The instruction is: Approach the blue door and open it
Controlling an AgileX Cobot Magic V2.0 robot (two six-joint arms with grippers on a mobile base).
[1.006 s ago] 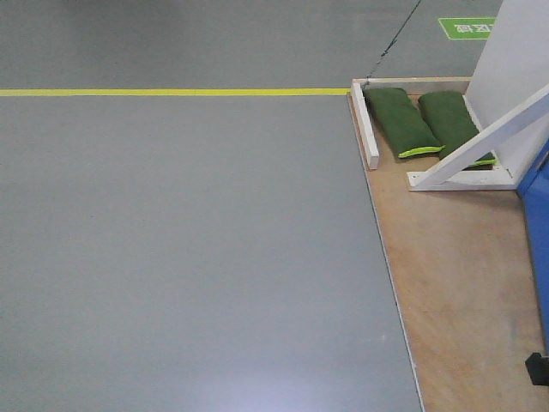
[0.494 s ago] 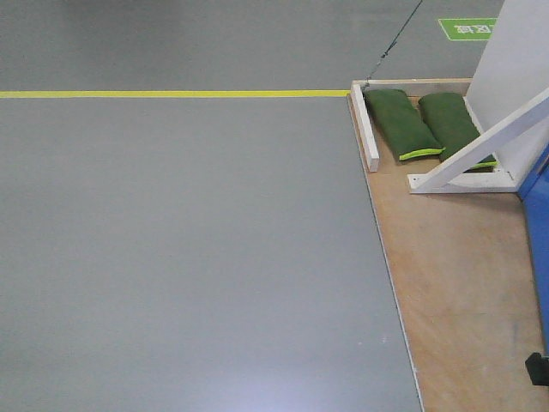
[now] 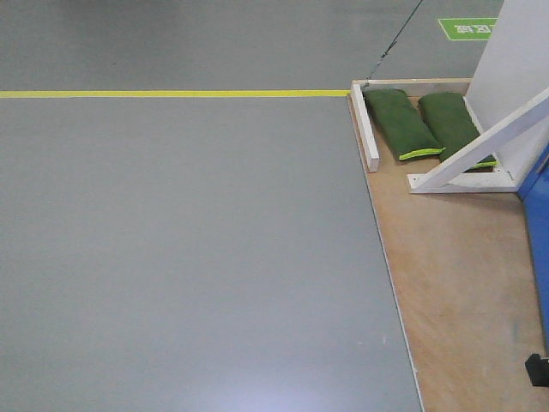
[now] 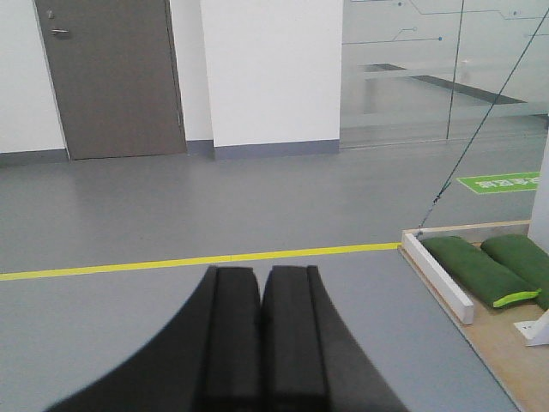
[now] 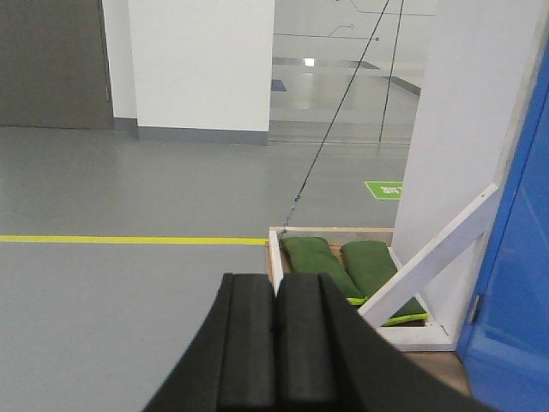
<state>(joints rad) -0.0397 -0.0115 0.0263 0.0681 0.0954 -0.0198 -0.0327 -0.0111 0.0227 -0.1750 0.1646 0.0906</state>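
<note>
The blue door (image 5: 523,283) fills the right edge of the right wrist view as a glossy bright-blue panel; its handle is out of view. In the front view only a blue strip of the door (image 3: 539,232) shows at the right edge. My right gripper (image 5: 275,287) is shut with nothing in it, left of the door and well short of it. My left gripper (image 4: 260,279) is shut and empty too, over grey floor; the blue door is not in its view.
A white panel (image 5: 455,129) with a diagonal white brace (image 3: 480,146) stands on a plywood base (image 3: 455,283). Two green sandbags (image 3: 401,122) lie behind a white batten (image 3: 364,124). A yellow floor line (image 3: 171,93) crosses the grey floor. A grey door (image 4: 111,77) stands far off.
The view has crept slightly: the plywood base and sandbags sit marginally lower than a second ago. Both grippers stay shut.
</note>
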